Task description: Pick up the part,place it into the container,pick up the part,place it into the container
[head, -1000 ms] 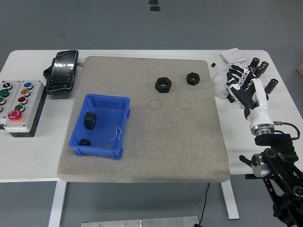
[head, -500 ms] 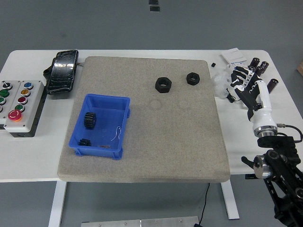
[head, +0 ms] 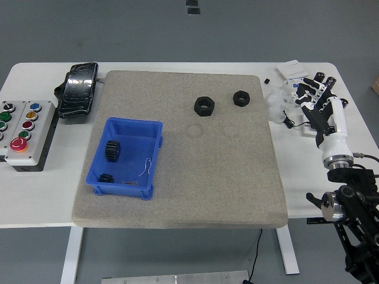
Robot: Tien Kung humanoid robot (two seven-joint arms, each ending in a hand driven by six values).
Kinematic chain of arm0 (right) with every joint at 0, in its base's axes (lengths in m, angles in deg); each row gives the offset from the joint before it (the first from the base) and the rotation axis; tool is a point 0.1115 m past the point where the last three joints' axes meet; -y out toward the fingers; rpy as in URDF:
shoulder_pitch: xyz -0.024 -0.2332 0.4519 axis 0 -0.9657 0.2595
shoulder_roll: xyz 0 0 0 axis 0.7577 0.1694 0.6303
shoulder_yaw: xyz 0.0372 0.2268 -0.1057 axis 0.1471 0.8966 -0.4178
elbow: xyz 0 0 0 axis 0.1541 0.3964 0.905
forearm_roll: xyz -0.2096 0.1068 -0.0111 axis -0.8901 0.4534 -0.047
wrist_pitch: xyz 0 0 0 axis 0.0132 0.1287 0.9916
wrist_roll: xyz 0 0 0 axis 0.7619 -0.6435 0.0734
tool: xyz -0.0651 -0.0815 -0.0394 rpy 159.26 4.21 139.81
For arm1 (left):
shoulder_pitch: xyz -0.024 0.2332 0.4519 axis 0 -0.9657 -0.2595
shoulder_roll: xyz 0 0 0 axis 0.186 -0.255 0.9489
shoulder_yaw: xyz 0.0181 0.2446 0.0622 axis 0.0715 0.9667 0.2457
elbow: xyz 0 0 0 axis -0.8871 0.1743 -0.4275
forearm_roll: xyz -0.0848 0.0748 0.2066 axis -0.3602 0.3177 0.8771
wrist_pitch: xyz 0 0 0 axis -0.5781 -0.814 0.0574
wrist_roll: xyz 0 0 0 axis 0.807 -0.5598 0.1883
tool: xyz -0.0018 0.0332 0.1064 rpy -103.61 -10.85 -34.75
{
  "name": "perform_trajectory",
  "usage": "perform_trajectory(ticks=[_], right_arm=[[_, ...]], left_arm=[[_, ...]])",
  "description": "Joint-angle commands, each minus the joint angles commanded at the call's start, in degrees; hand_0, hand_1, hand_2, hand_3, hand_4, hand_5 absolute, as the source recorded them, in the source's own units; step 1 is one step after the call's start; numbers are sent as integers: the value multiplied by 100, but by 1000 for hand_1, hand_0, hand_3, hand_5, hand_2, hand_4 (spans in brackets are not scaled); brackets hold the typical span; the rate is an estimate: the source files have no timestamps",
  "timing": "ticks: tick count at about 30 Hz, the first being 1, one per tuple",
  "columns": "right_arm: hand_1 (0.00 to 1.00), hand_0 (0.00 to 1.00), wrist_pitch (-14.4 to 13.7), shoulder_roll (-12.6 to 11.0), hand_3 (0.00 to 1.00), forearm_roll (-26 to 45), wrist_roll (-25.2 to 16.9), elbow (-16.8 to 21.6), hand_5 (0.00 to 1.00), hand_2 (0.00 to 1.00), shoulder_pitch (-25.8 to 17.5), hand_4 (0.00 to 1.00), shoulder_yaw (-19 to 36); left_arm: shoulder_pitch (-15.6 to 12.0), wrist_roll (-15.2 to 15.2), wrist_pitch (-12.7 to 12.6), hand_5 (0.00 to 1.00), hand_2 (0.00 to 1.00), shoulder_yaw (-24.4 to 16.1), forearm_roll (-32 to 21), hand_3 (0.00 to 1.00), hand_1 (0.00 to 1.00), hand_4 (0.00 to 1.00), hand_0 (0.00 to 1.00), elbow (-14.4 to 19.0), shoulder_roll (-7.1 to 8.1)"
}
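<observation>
Head view: the right hand (head: 317,103) hangs over the right side of the white desk (head: 177,216), well off the grey mat (head: 183,177), with its fingers (head: 308,89) spread and nothing in them. The left hand is not in view.

Two black parts lie on the far half of the mat: a larger hex-shaped part (head: 204,106) and, a little to its right and further back, a smaller part (head: 241,97). The two are near each other but apart, and neither is touched by the hand. The blue container (head: 153,158) sits on the mat's left side, well apart from both parts, and already holds a black gear (head: 112,149), a smaller dark piece (head: 106,177) and a thin loop of wire.

By my reading, the step in hand is the first pick, and it has not begun. The next move calls for the right hand to swing left over the mat, come down on one of the parts, probably the smaller one since it lies nearer, and close on it. Then comes a long carry across the mat to the container.

At the left edge stand a button box (head: 23,131) and a black pedal (head: 78,89); small items clutter the desk under the hand.
</observation>
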Motion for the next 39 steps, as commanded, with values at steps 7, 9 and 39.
perform_trajectory(ticks=[7, 9, 39], right_arm=[[694, 655, 0, 20, 700, -3, -5, 3, 380, 716, -4, 742, 88], [694, 655, -1, 19, 700, -7, -4, 8, 380, 716, -10, 742, 126], [680, 684, -46, -16, 692, -347, 179, -46, 360, 689, 239, 734, -131]], left_arm=[[42, -19, 3, 454, 639, 7, -1, 669, 633, 657, 628, 0, 7], [50, -23, 5, 454, 639, 12, -4, 669, 633, 657, 628, 0, 5], [63, -41, -18, 396, 618, -105, 20, 648, 633, 627, 628, 0, -172]])
